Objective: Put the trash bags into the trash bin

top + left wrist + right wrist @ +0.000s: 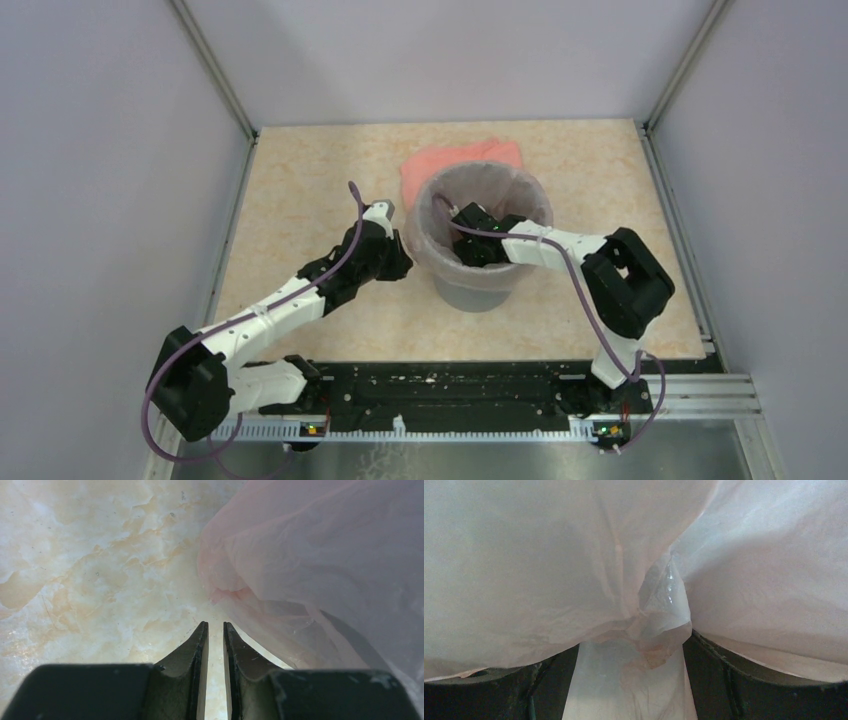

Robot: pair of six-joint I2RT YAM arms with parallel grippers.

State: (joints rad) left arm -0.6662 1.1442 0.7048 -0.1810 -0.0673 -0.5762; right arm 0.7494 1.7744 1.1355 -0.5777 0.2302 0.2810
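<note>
The grey trash bin (pixel 476 296) stands mid-table. The see-through pale pink trash bag (pixel 524 192) lines it, and its edge hangs over the rim. My right gripper (pixel 470 250) is down inside the bin. In the right wrist view its dark fingers (pixel 724 680) stand wide apart, and the bag's film (pixel 524 555) is bunched between them and draped over them. My left gripper (pixel 402 266) sits low beside the bin's left wall. Its fingertips (pixel 202 630) are a narrow slit apart with only table showing between them. The bag's hanging film (pixel 325 555) is just to their right.
An opaque salmon-pink folded sheet (pixel 462 160) lies on the marbled tabletop (pixel 300 180) right behind the bin. Grey walls close the table on the left, back and right. A black rail (pixel 450 385) runs along the near edge.
</note>
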